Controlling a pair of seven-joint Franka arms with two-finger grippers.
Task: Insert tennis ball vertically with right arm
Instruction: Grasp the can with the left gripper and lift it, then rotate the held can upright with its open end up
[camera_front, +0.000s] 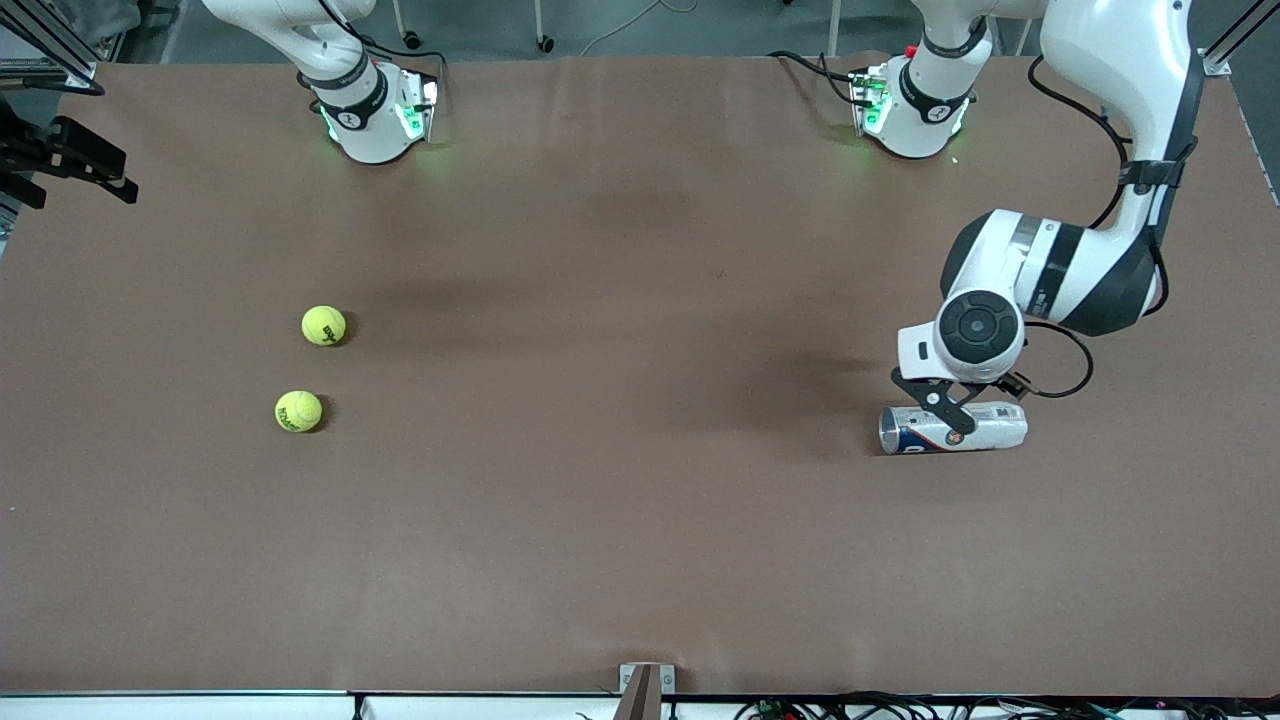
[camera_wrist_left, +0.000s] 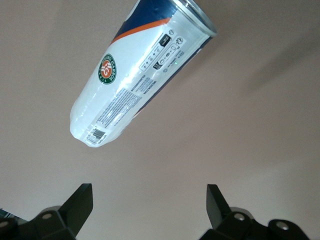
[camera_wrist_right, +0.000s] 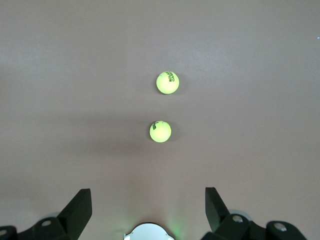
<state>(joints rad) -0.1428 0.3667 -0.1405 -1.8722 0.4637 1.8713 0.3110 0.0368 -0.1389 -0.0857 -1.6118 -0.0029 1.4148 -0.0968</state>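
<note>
Two yellow tennis balls lie toward the right arm's end of the table. One ball (camera_front: 324, 325) (camera_wrist_right: 160, 131) is farther from the front camera than the other ball (camera_front: 298, 411) (camera_wrist_right: 167, 82). My right gripper (camera_wrist_right: 148, 200) is open and empty, high above the table near its own base (camera_wrist_right: 147, 233); its fingers show at the left edge of the front view. A white and blue ball can (camera_front: 1000, 426) (camera_wrist_left: 145, 75) lies on its side toward the left arm's end, its open mouth facing the balls. My left gripper (camera_front: 946, 407) (camera_wrist_left: 149, 200) hangs open just over the can, holding nothing.
The right arm's base (camera_front: 375, 120) and the left arm's base (camera_front: 915, 110) stand at the table's edge farthest from the front camera. My black right gripper juts over the table's edge at the right arm's end. A small bracket (camera_front: 640, 690) sits at the near edge.
</note>
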